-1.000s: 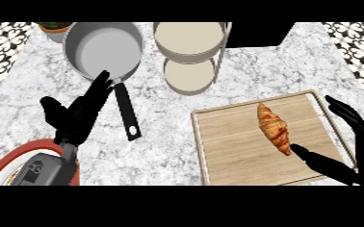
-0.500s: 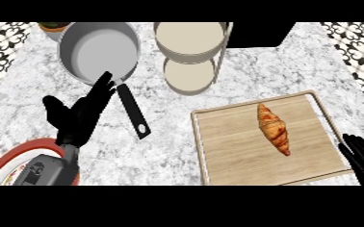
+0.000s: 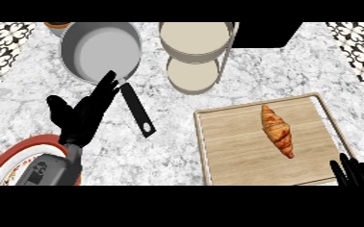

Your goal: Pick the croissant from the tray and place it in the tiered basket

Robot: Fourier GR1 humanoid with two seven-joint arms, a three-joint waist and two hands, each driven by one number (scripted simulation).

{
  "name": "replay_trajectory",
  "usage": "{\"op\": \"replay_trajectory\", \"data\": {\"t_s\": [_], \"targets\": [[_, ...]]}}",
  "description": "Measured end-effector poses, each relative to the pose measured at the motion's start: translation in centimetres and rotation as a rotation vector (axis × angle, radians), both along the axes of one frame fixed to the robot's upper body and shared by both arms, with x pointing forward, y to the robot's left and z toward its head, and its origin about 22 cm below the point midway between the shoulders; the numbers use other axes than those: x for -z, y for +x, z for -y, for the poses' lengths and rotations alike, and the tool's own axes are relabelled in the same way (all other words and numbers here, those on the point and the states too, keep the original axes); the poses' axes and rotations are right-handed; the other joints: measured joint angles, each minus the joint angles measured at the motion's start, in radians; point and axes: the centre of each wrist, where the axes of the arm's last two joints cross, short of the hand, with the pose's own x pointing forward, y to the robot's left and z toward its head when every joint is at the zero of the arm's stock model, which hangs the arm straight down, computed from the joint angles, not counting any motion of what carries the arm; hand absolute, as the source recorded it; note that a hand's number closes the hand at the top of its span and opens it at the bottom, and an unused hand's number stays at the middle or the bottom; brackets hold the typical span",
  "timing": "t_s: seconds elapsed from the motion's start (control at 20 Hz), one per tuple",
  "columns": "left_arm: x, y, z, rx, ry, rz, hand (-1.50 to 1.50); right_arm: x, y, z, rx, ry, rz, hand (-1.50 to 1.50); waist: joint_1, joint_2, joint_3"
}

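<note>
On the tray point(image 3: 227, 149) we see the croissant point(image 3: 277, 130), lying free | basket point(image 3: 193, 53) well apart, up-counter | left hand point(image 3: 82, 113) beside the pan point(image 3: 99, 53), fingers spread wide, holding nothing | right hand point(image 3: 347, 170) at lower right edge, fingertips only; we cannot tell its state.

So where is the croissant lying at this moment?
In the head view, the croissant lies on the wooden tray at the right side of the counter, below the tiered basket and to the left of the right hand, a little higher.
</note>
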Motion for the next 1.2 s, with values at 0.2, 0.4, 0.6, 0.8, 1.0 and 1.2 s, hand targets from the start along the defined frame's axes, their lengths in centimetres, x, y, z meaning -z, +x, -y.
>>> {"op": "replay_trajectory", "data": {"t_s": [0.2, 0.4, 0.6, 0.8, 1.0, 1.2], "targets": [[-0.1, 0.3, 0.4, 0.013, -0.002, -0.005, 0.00, 0.3, 0.5, -4.2, 0.078, -0.026, -0.054, -1.50, 0.013, 0.001, 0.002], [-0.1, 0.4, 0.6, 0.019, -0.005, -0.002, 0.00, 0.0, 2.2, -7.7, 0.186, -0.091, -0.095, -1.50, 0.022, 0.001, 0.004], [-0.1, 0.6, 0.7, 0.021, -0.009, -0.003, 0.00, 0.4, 4.4, -11.3, 0.261, -0.149, -0.133, -1.50, 0.023, -0.001, 0.006], [0.3, 0.6, 1.2, 0.026, -0.010, -0.005, 0.00, 1.6, 5.2, -13.2, 0.295, -0.159, -0.174, -1.50, 0.020, -0.004, 0.005], [0.1, 0.9, 1.3, 0.022, -0.003, -0.006, 0.00, 1.9, 5.9, -13.4, 0.333, -0.162, -0.203, -1.50, 0.017, -0.008, 0.001], [-0.3, 0.7, 1.1, 0.022, -0.003, -0.008, 0.00, 2.5, 6.4, -13.0, 0.370, -0.146, -0.180, -1.50, 0.018, -0.014, -0.003]]}}
